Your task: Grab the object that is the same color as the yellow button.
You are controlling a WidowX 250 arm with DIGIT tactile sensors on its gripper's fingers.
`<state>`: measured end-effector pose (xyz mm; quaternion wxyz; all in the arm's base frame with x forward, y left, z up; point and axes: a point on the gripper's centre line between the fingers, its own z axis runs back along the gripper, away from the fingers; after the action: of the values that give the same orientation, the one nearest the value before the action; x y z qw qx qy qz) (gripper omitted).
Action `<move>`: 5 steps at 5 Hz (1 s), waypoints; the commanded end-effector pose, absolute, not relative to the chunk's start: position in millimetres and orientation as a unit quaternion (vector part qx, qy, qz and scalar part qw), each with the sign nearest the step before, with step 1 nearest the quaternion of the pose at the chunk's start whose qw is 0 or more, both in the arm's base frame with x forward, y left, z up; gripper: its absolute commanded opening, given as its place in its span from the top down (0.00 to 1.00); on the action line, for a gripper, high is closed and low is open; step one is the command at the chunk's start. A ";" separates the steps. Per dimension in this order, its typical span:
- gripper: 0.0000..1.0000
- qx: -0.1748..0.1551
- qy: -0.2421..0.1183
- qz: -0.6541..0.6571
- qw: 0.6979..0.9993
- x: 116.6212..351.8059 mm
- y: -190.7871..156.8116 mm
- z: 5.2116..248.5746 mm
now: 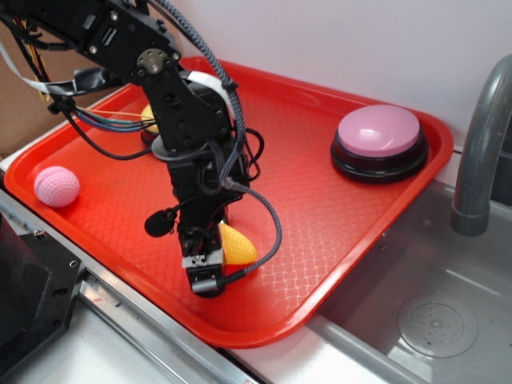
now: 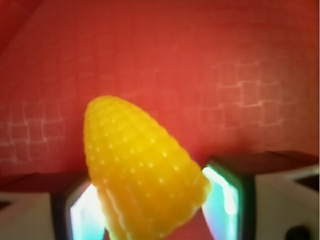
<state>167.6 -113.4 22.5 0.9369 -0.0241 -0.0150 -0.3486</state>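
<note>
The object, a small yellow toy corn cob (image 1: 238,246), lies near the front edge of the red tray (image 1: 320,200). In the wrist view the corn cob (image 2: 140,175) fills the gap between the two pads, its narrow end pointing away and its wide end touching both. My gripper (image 1: 214,262) (image 2: 150,212) points down at the tray and is shut on the cob. The yellow button (image 1: 147,118) stands at the tray's back left. Only a sliver of its top shows behind the arm.
A pink dimpled ball (image 1: 57,186) rests at the tray's left end. A pink-topped button on a black base (image 1: 379,142) stands at the back right. A steel sink (image 1: 432,320) and a grey faucet (image 1: 480,144) lie to the right of the tray.
</note>
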 end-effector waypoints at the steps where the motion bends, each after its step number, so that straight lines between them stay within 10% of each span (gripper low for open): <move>1: 1.00 -0.021 -0.059 -0.227 0.972 190.6 -101.9 87.2; 5: 1.00 0.005 -0.060 0.078 0.995 169.9 33.2 174.1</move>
<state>173.1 36.9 161.2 0.9968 0.0044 -0.0319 0.0735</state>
